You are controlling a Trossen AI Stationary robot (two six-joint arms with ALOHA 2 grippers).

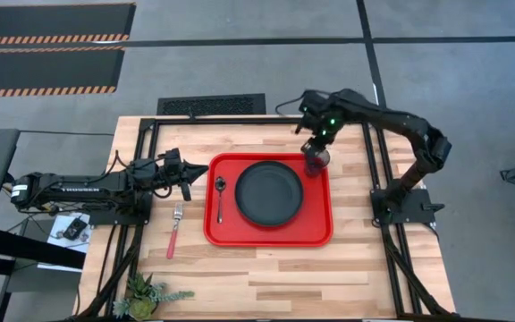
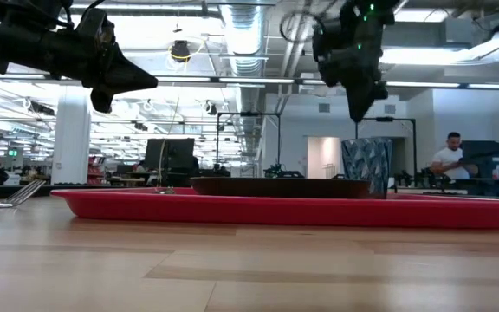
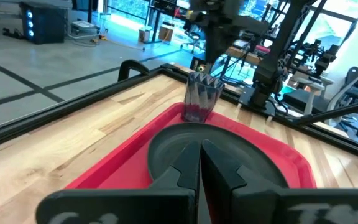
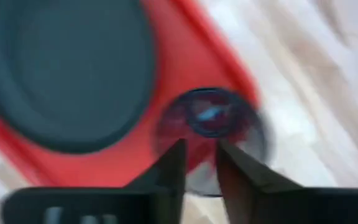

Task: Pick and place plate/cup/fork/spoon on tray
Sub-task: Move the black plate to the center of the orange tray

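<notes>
The red tray lies mid-table with the black plate on it. The dark spoon lies in the tray's left part. Left of the tray, the red-handled fork lies on the wood. The cup stands upright in the tray's far right corner. My right gripper hangs just above the cup, pointing down, clear of its rim. Its fingers stand a little apart, nothing between them. My left gripper waits shut, level, above the tray's left edge.
A small potted plant sits at the near left corner. Black frame rails run along the table's left and right sides, and a dark vent lies at the far edge. Bare wood lies in front of the tray. People show in the room behind.
</notes>
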